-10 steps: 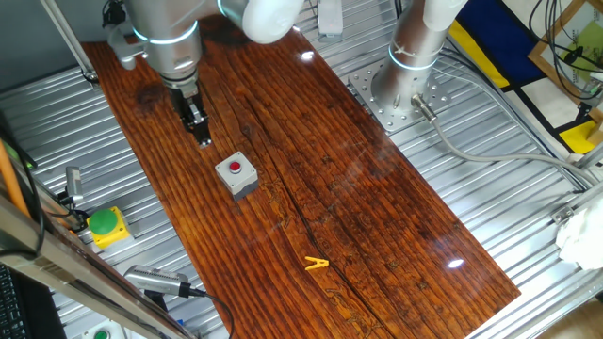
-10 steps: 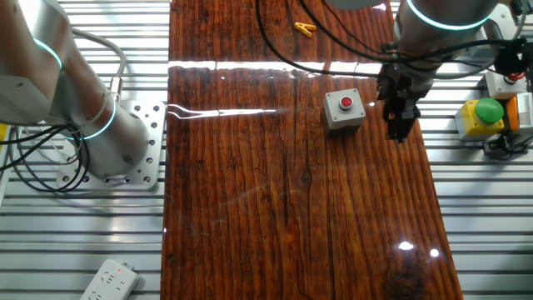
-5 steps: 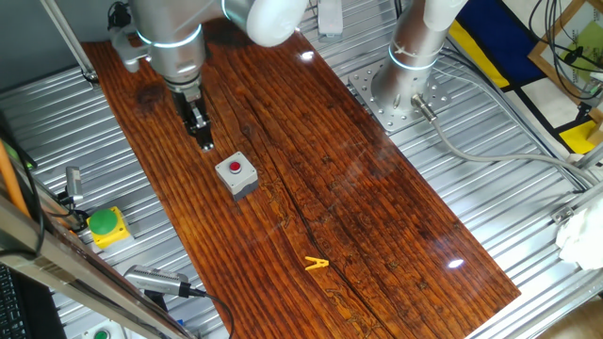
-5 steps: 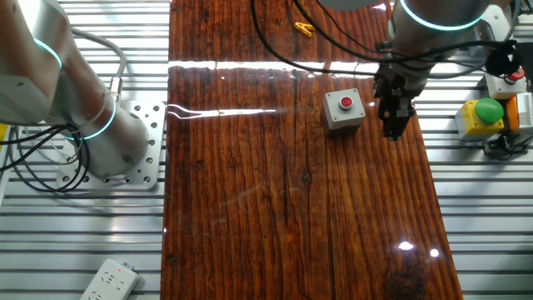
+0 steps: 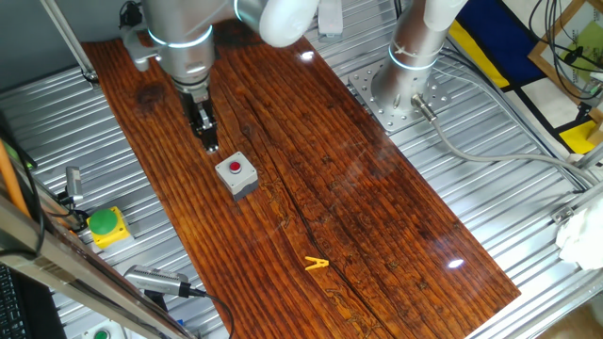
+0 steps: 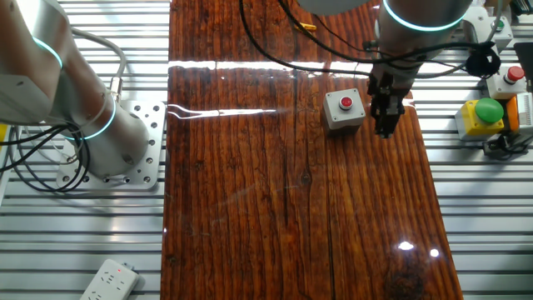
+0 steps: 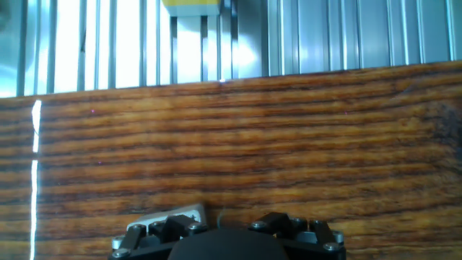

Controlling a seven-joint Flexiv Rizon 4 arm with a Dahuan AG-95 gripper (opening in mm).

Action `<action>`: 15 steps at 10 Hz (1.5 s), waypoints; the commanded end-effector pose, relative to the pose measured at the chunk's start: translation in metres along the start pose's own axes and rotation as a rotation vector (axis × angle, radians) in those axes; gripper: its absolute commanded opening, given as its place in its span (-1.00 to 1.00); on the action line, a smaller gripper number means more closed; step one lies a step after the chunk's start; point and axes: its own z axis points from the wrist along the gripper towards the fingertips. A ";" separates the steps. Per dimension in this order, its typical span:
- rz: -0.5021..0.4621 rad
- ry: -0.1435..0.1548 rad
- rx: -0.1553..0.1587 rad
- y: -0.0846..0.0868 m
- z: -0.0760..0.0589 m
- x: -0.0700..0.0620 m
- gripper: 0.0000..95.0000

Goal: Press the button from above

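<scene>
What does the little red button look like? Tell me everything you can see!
The button is small, round and red, set in the top of a little grey square box. The box looks like plastic and sits flat on the wooden table, turned a bit askew to its edges. Nothing touches it. The gripper hangs close beside it, not over it. The hand view shows only a pale corner, perhaps the box.

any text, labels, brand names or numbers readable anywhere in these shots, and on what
None can be read in any view.
The grey box around the red button shows no marking.
The yellow box with the green button shows no lettering at this size.
The white device at the table edge has small marks, too blurred to read.
The gripper bears no legible label.
</scene>
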 end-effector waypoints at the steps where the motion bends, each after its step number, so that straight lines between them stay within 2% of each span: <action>1: -0.004 -0.006 0.000 0.001 0.001 0.002 0.60; 8: 0.006 -0.018 -0.005 -0.001 0.012 0.013 0.60; 10: 0.034 -0.007 -0.017 -0.001 0.012 0.013 0.60; 12: 0.043 0.015 -0.012 -0.001 0.012 0.013 0.60; 14: 0.038 0.020 -0.013 -0.001 0.011 0.013 0.60; 15: 0.044 0.035 -0.012 -0.001 0.008 0.014 0.60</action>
